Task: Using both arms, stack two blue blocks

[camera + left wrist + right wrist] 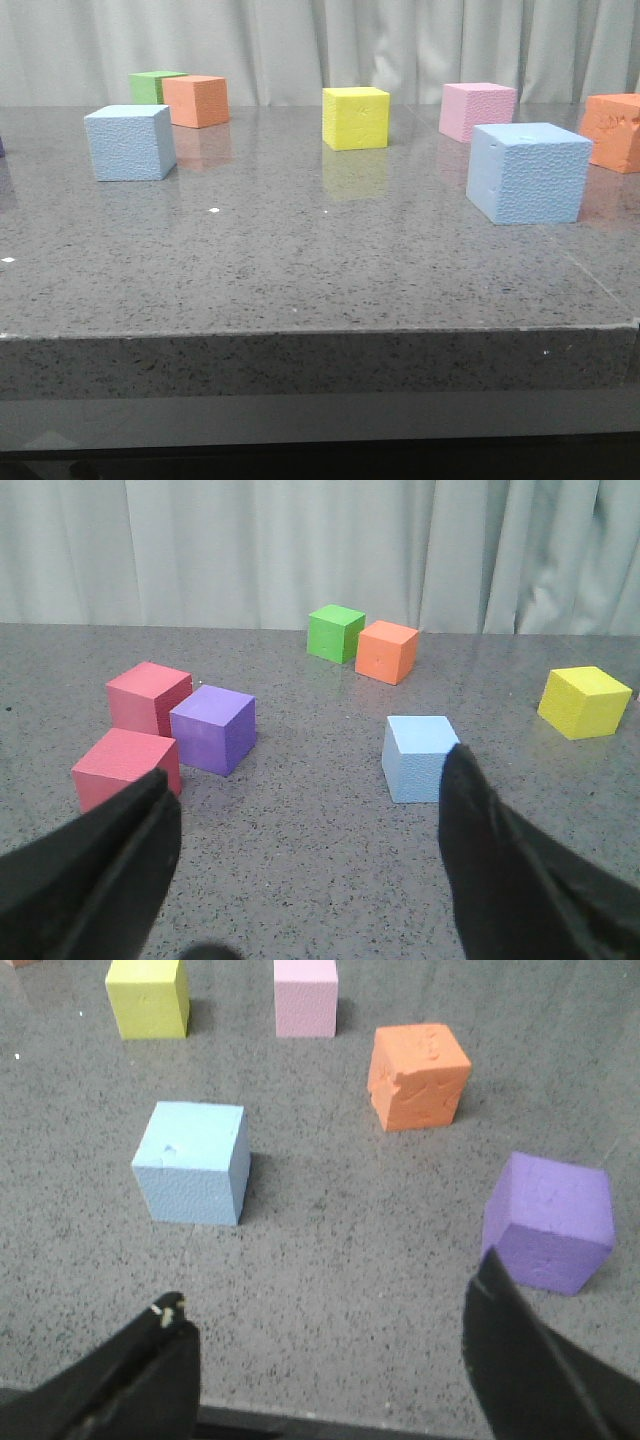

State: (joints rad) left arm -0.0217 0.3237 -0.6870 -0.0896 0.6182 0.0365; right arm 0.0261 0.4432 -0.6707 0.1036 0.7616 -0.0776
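Observation:
Two sky-blue blocks sit apart on the grey table. One blue block [130,142] is at the left; it also shows in the left wrist view [420,757], just beyond my right fingertip. The other blue block [527,172] is at the right front, and shows in the right wrist view [192,1162], ahead of the jaws. My left gripper [308,780] is open and empty above bare table. My right gripper [328,1290] is open and empty near the table's front edge. Neither arm shows in the front view.
A yellow cube [355,117], pink cube [477,111], orange cube [195,100], green cube [155,86] and a dented orange cube [615,131] stand further back. Two red cubes [128,765] and a purple cube [212,729] lie left; another purple cube [549,1221] is by the right gripper.

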